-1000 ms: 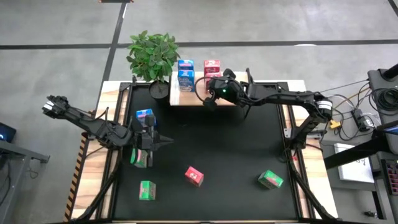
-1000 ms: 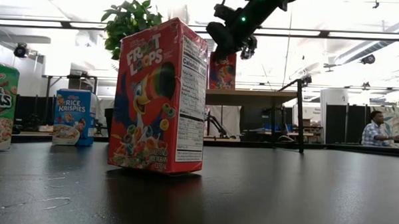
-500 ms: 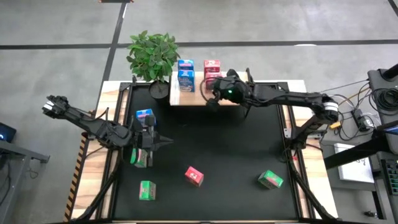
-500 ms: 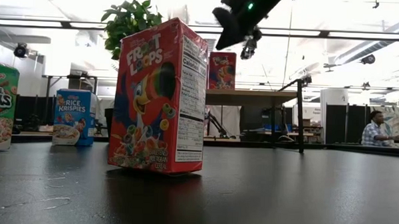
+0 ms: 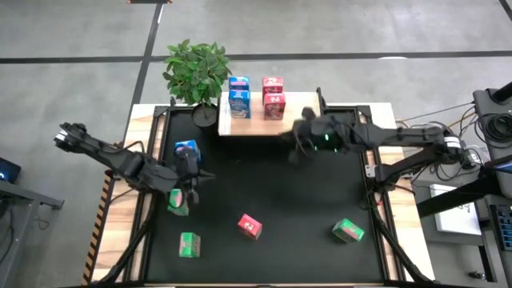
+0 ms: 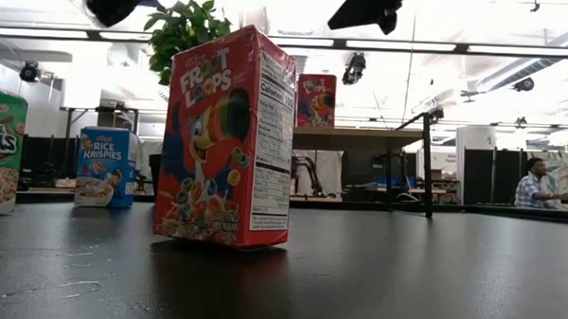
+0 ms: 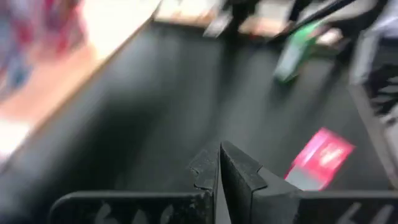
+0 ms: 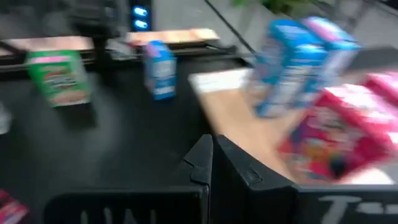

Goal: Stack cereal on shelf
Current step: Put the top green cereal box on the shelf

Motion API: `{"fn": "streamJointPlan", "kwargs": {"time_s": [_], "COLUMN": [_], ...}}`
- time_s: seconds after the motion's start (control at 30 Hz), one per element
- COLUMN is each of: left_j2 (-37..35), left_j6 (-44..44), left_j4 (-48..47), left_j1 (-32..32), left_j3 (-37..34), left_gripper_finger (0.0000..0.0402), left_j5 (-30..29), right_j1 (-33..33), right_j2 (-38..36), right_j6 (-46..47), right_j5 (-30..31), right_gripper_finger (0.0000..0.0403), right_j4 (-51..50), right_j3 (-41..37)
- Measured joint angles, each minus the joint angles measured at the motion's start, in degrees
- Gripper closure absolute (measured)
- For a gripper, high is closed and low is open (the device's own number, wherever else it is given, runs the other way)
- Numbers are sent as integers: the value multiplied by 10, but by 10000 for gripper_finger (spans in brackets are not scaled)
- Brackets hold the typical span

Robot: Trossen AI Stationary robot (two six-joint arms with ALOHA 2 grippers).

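Four cereal cartons, two blue [image 5: 238,98] and two red-pink [image 5: 274,94], stood on the shelf [image 5: 296,108] at the counter's [image 5: 280,188] far edge; five others sat on the black mat, well apart; the right gripper [image 5: 298,150], closed and empty, hung just before the shelf; the left gripper [image 5: 190,178], also closed and empty, hovered beside a green carton [image 5: 178,202]; fetching another carton looked next, requiring opened fingers.

Two blue cartons [image 5: 238,96] and two red-pink cartons [image 5: 274,96] are stood on the light-wood shelf [image 5: 300,108]; five other cartons are scattered in front of it.
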Motion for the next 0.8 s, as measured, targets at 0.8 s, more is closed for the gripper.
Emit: {"fn": "streamJointPlan", "kwargs": {"time_s": [0.8], "left_j2": [24], "left_j6": [-445], "left_j4": [-390], "left_j1": [55], "left_j3": [205], "left_gripper_finger": [319], "left_j5": [223], "right_j1": [39], "right_j2": [-22], "right_j6": [-118], "right_j5": [-4], "right_gripper_finger": [394], "right_j4": [91], "right_j3": [-112]}}
